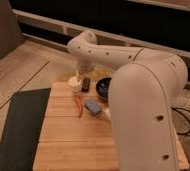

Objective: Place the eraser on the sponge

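The blue-grey sponge (pixel 93 106) lies flat on the wooden table (pixel 73 142), near its middle at the back. My gripper (pixel 82 80) hangs from the white arm (pixel 138 75) over the table's far left corner, behind and a little left of the sponge. A small black block (pixel 86 84) that looks like the eraser sits well below the gripper's tip. It is not held but resting on the wood.
A round black bowl (pixel 104 88) stands right of the gripper. A thin red-orange strip (pixel 78 106) lies left of the sponge. A cream round object (pixel 75 83) sits at the far left corner. The arm hides most of a white box (pixel 108 113). A dark mat (pixel 20 130) lies left of the table.
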`<state>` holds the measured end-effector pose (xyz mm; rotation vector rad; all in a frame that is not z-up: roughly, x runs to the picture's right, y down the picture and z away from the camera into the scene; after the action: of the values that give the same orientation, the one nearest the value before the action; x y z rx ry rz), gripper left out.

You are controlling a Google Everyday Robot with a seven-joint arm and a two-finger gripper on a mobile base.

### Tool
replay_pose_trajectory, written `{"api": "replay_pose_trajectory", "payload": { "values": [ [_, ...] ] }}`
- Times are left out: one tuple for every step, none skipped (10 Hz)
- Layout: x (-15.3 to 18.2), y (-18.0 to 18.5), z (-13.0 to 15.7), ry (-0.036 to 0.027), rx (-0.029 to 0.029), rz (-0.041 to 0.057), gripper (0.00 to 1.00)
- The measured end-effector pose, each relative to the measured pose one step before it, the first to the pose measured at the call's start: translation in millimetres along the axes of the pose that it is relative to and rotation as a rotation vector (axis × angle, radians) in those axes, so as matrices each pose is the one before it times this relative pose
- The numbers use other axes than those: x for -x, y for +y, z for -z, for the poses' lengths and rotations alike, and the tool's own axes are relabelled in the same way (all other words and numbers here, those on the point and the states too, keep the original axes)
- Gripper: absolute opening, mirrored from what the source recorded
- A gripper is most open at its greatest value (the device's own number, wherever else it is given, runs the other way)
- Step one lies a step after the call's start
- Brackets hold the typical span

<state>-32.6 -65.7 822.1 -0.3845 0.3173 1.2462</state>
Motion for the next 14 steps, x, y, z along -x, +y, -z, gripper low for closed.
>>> {"api": "replay_pose_trajectory", "payload": {
  "values": [
    [-0.37, -0.02, -0.22, -0.00065, 0.00023, 0.00054, 0.65],
    [-0.71, -0.67, -1.48, -0.00035, -0.00802, 0.00158, 0.65],
    [0.17, -10.51, -4.85, -0.00075, -0.03201, -0.01484, 0.65],
    [0.58, -9.32, -4.87, 0.00276, -0.02396, -0.00999, 0.65],
    [9.85, -22.02, -11.39, -0.01417, -0.04858, -0.01196, 0.65],
    [12.01, -8.2, -7.99, -0.02343, -0.01651, 0.01578, 0.65],
    [12.18, -1.4, -6.2, -0.02802, 0.00075, 0.01928, 0.65],
    [19.76, 2.86, -11.81, -0.05038, 0.02456, 0.03828, 0.65],
    [7.83, 3.61, -6.5, -0.0241, 0.02738, 0.0199, 0.65],
    [7.15, 3.12, -7.32, -0.02329, 0.03127, 0.02169, 0.65],
    [3.47, 0.05, -9.77, -0.01383, 0.03337, 0.01538, 0.65],
    [-0.31, -3.55, -8.26, -0.00014, 0.02128, 0.00649, 0.65],
    [-1.88, -4.25, -7.51, 0.00652, 0.01591, 0.00325, 0.65],
    [-1.48, -2.76, -5.96, 0.00806, 0.01266, 0.00057, 0.65]
  ]
}}
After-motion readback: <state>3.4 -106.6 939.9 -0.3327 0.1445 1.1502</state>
